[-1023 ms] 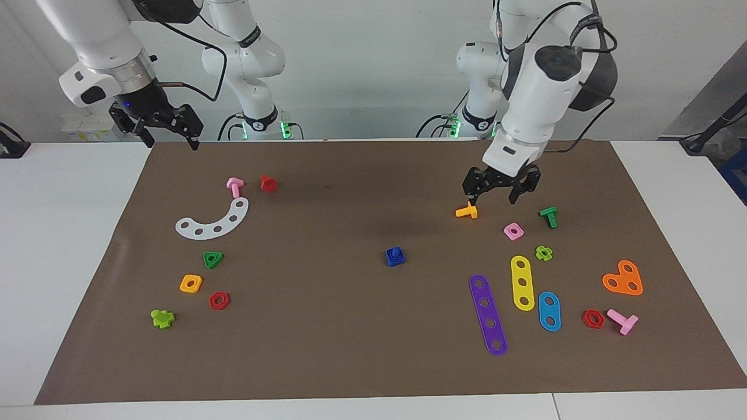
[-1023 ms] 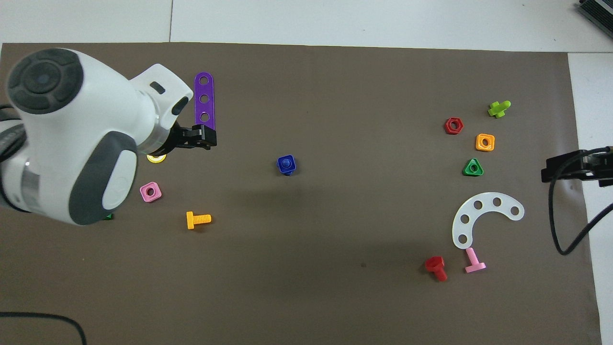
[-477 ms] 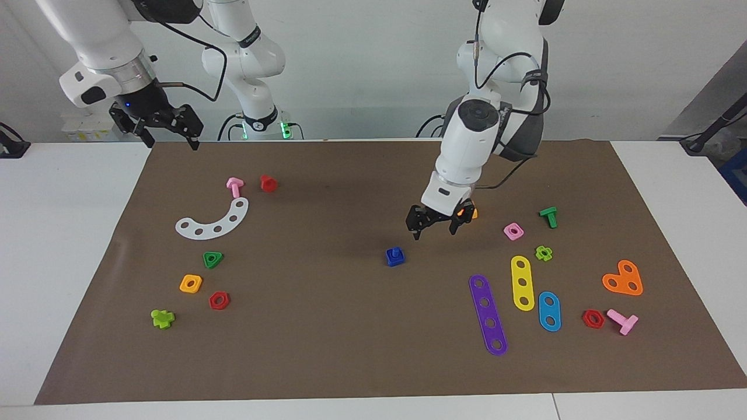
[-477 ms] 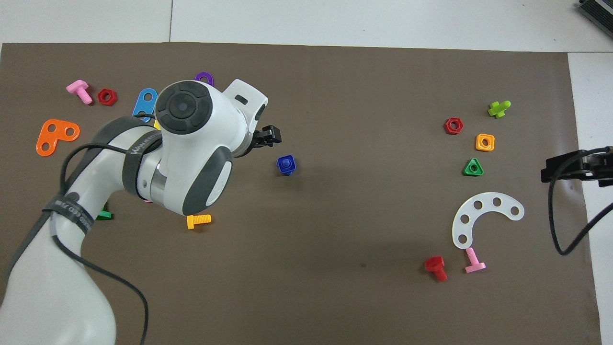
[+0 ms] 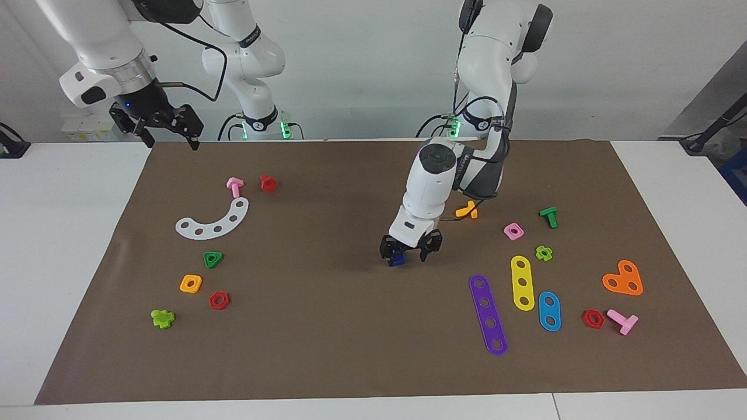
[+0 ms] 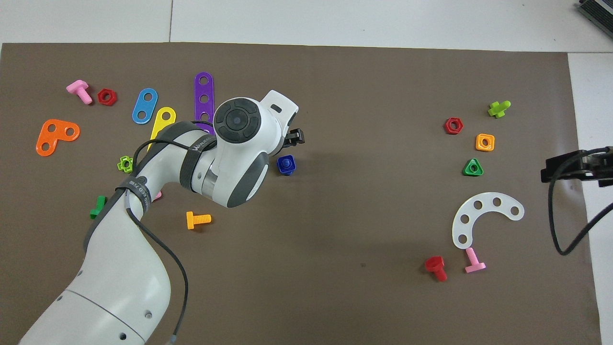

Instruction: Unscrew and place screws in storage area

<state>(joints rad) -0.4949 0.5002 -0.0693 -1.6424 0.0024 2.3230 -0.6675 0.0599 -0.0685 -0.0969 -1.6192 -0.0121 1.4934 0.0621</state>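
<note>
- Dark-blue bolt (image 6: 286, 163) (image 5: 398, 261) — seated in a blue square nut (image 6: 286, 168), stub shaft pointing up, resting on the brown mat (image 5: 327, 326) nearer to the robots than the purple strip (image 5: 488, 314) and toward the right arm's end from it.
- Left gripper (image 5: 410, 251) down low over bolt and nut, fingers spread, one fingertip (image 5: 387, 254) just beside the blue pieces; no pinch visible yet.
- Right gripper (image 5: 157, 125) waiting with fingers spread, up over the mat's edge, well apart from the purple strip toward the right arm's end.
- Likely handling: hard moulded plastic, very light, stiff, not fragile — smooth enough to slip or spin between the fingers.
- Best hold, by judgement: pinch across the protruding shaft, or across the flats of the head once it shows; avoid clamping the nut together with the bolt.
- Risk: with nothing pinning the nut, the whole light assembly probably turns or slides on the mat instead of unthreading.
- Head of the bolt hidden under the nut, so its shape cannot be told here.
</note>
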